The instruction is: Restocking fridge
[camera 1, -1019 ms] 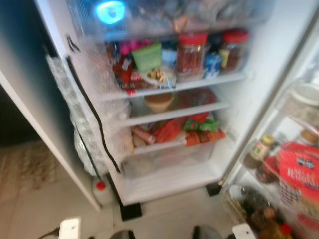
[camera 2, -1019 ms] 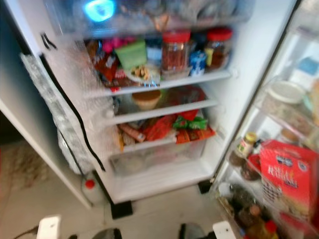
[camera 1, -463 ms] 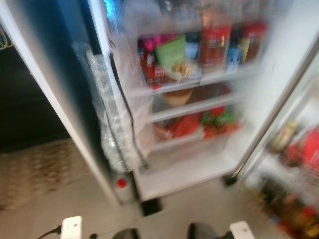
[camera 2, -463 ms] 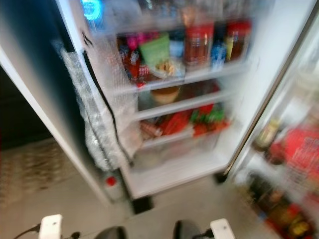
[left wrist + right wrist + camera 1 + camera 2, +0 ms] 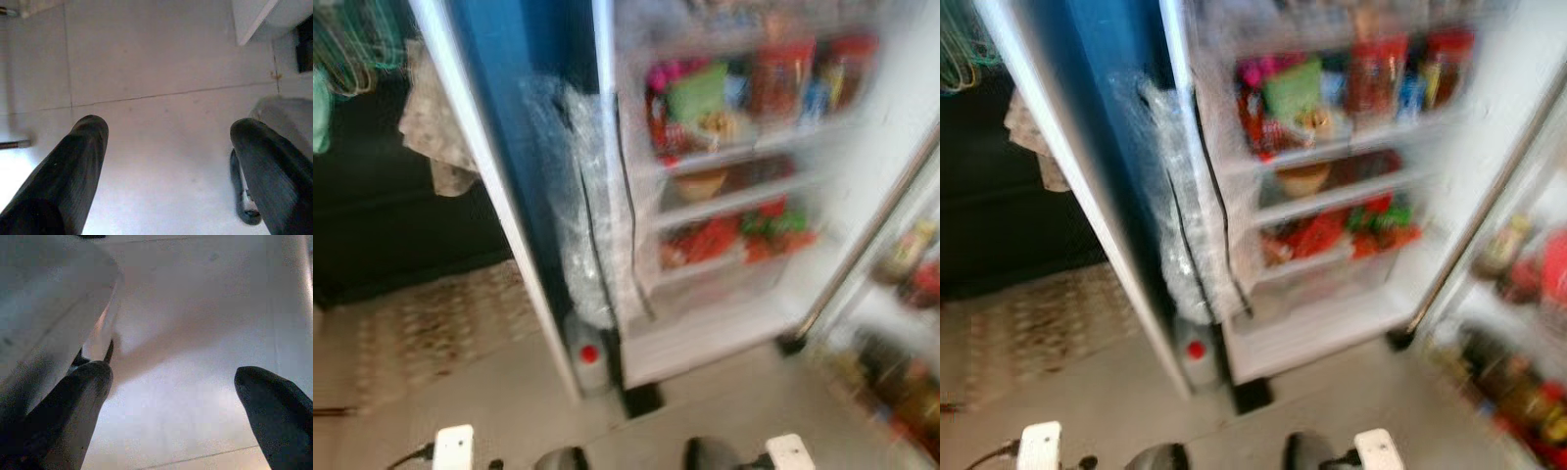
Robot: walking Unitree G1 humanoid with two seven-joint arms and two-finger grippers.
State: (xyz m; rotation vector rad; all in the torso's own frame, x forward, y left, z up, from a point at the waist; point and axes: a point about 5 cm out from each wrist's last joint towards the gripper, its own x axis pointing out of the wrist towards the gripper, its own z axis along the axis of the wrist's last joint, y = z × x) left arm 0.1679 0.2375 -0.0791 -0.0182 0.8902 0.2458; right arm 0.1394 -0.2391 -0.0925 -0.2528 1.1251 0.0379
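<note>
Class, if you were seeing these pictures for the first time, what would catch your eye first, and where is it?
The open fridge, its shelves crowded with red and green packets and red-lidded jars. Left of it, crumpled clear plastic hangs by a blue panel, above a red-capped bottle on the floor.

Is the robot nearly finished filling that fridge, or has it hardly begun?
Hard to tell. The fridge stands open, and its shelves already hold jars, packets and a bowl, though the view is blurred. Nothing is in hand: the left gripper and right gripper both hang open over bare floor. If items remain to stock, none shows here; closing the door is also left.
</note>
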